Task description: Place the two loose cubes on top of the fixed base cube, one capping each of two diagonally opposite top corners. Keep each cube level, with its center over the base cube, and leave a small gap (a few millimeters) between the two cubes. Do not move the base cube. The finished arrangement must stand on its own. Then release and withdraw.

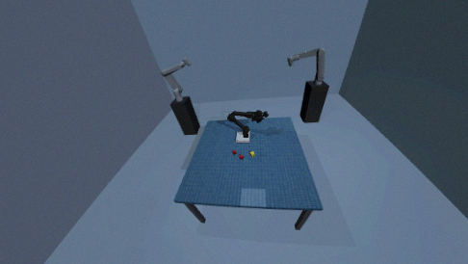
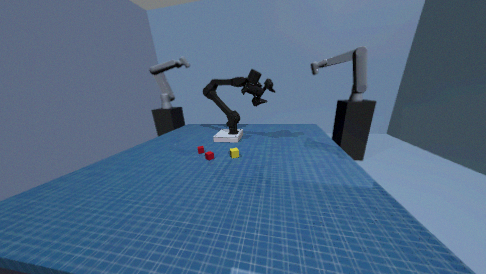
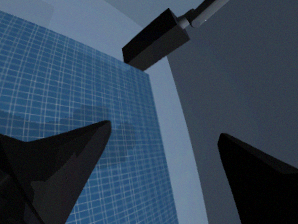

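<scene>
A yellow cube (image 1: 252, 154) (image 2: 234, 153), apparently the base cube, sits on the table in front of the arm. One red cube (image 1: 234, 152) (image 2: 201, 149) lies to its left and a little farther back. The other red cube (image 1: 241, 157) (image 2: 209, 156) lies between them in left-right position, slightly nearer the top and exterior views. All three stand apart, with nothing on top of the yellow cube. My gripper (image 1: 264, 118) (image 2: 269, 96) (image 3: 165, 132) is open and empty, high above the table, behind and to the right of the cubes. No cube shows in the wrist view.
My arm's white base plate (image 1: 240, 141) (image 2: 222, 139) sits behind the cubes on the blue table (image 1: 279, 178) (image 2: 300, 210) (image 3: 55, 65). Two grey arms on black pedestals (image 1: 185, 116) (image 1: 313, 102) stand beyond the table's left and right sides.
</scene>
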Controlling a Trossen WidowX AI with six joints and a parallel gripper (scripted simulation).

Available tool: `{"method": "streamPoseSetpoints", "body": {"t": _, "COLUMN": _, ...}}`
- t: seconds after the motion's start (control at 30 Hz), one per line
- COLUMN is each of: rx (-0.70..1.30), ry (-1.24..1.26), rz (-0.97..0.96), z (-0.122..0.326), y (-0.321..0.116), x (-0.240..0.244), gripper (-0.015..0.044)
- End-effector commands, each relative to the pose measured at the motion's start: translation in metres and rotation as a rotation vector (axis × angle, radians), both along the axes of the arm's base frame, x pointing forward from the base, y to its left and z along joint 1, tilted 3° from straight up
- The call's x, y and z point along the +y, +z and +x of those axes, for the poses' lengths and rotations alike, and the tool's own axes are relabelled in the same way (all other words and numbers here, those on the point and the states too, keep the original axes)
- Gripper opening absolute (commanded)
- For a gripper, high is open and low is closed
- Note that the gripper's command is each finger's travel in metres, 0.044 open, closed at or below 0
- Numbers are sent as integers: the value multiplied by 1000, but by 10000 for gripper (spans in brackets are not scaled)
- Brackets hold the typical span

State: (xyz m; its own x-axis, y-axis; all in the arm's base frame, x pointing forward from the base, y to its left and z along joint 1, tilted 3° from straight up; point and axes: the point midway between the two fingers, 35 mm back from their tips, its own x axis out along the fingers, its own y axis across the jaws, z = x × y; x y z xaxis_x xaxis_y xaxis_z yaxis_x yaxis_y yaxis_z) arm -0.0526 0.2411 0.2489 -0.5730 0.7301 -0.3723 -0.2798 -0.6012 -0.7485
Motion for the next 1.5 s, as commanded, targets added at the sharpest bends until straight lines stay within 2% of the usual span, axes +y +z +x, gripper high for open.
{"method": "streamPoseSetpoints", "body": {"t": 0.0, "rx": 0, "ry": -7, "rz": -4, "z": 1, "y": 0, "x": 1, "gripper": 374}}
{"method": "streamPoseSetpoints", "body": {"t": 0.13, "rx": 1, "ry": -146, "rz": -74, "z": 32, "y": -4, "x": 13, "gripper": 269}}
{"method": "streamPoseSetpoints", "body": {"t": 0.43, "rx": 26, "ry": -518, "rz": -268, "z": 123, "y": -19, "x": 23, "gripper": 265}}
{"method": "streamPoseSetpoints", "body": {"t": 0.7, "rx": 74, "ry": -838, "rz": -442, "z": 203, "y": -34, "x": 4, "gripper": 265}}
{"method": "streamPoseSetpoints", "body": {"t": 1.1, "rx": 193, "ry": -1288, "rz": -711, "z": 306, "y": -60, "x": -71, "gripper": 265}}
{"method": "streamPoseSetpoints", "body": {"t": 1.47, "rx": 358, "ry": -1656, "rz": -969, "z": 364, "y": -85, "x": -177, "gripper": 265}}
